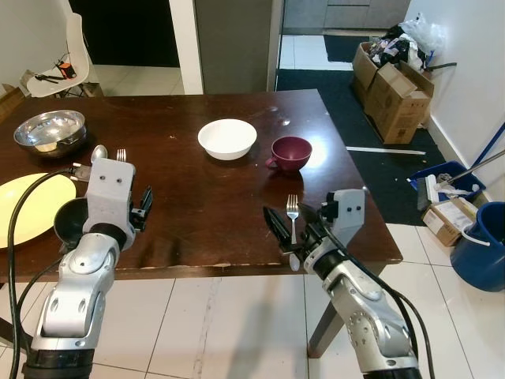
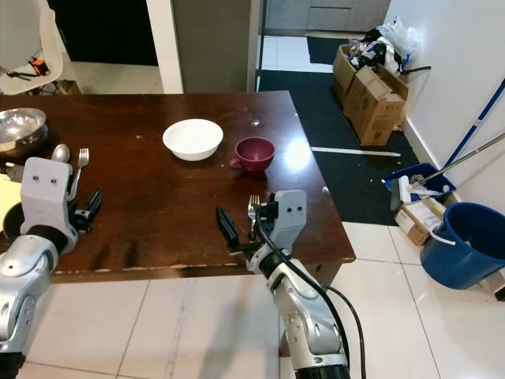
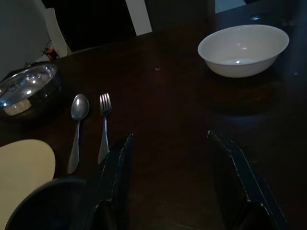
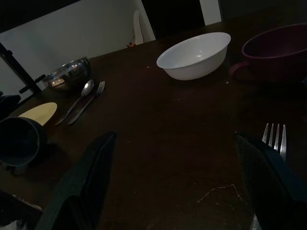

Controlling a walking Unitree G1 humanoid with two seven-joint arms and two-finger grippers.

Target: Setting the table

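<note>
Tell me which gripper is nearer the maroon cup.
Right. The right gripper sits at the table's near edge, just in front of the maroon cup; the left gripper hangs far to the cup's left.

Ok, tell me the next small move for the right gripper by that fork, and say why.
Probably shift the right gripper slightly to the robot's right and lower it, so the fork sits between the fingers before closing. Its jaws are open, and in the right wrist view the fork lies flat on the table beside one finger, not centred in the gap.

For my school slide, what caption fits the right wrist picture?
Open right hand hovering over the dark table, fork beside one finger.
</note>
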